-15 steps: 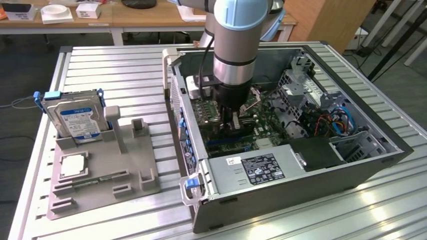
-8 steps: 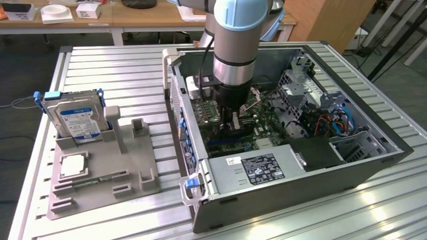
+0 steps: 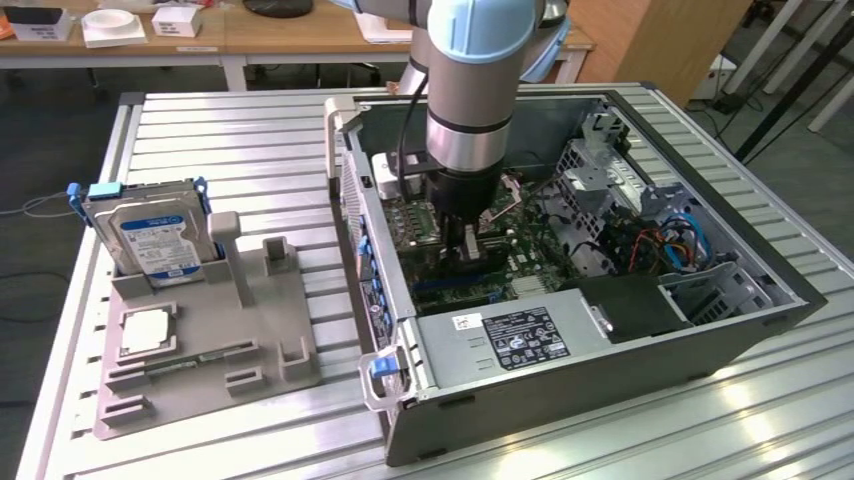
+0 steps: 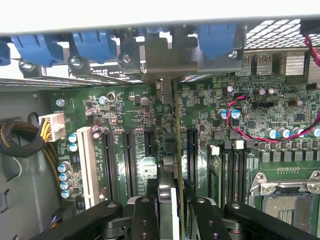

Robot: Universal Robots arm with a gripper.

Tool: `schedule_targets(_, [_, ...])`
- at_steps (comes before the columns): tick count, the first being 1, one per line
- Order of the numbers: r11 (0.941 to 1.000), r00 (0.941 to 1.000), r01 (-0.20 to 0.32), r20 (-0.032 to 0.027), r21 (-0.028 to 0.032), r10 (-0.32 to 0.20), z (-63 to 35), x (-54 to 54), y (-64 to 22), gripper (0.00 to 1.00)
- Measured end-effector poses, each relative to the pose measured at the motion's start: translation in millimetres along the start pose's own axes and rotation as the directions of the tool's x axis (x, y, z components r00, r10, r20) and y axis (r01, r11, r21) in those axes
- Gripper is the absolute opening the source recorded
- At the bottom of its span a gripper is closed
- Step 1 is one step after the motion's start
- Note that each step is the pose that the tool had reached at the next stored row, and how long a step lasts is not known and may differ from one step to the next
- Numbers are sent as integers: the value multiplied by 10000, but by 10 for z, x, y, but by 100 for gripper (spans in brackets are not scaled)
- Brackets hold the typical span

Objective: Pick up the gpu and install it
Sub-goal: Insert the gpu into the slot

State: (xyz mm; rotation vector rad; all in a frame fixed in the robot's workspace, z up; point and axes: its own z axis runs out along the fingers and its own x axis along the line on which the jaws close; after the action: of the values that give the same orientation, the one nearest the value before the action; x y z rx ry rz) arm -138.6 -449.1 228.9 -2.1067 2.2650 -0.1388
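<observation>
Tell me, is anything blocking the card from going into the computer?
Nothing visible blocks it. The gripper holds the gpu edge-on, right above the motherboard slots inside the open computer case, with its metal bracket up by the blue clips.

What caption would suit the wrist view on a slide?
Gripper holding the gpu edge-on above the motherboard's expansion slots inside the open computer case.
</observation>
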Motion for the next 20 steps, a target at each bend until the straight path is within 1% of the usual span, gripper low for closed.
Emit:
schedule_targets(10, [10000, 10000, 0, 1, 1, 0, 44, 0, 4, 29])
schedule_targets(20, [10000, 10000, 0, 2, 1, 0, 48, -1, 4, 29])
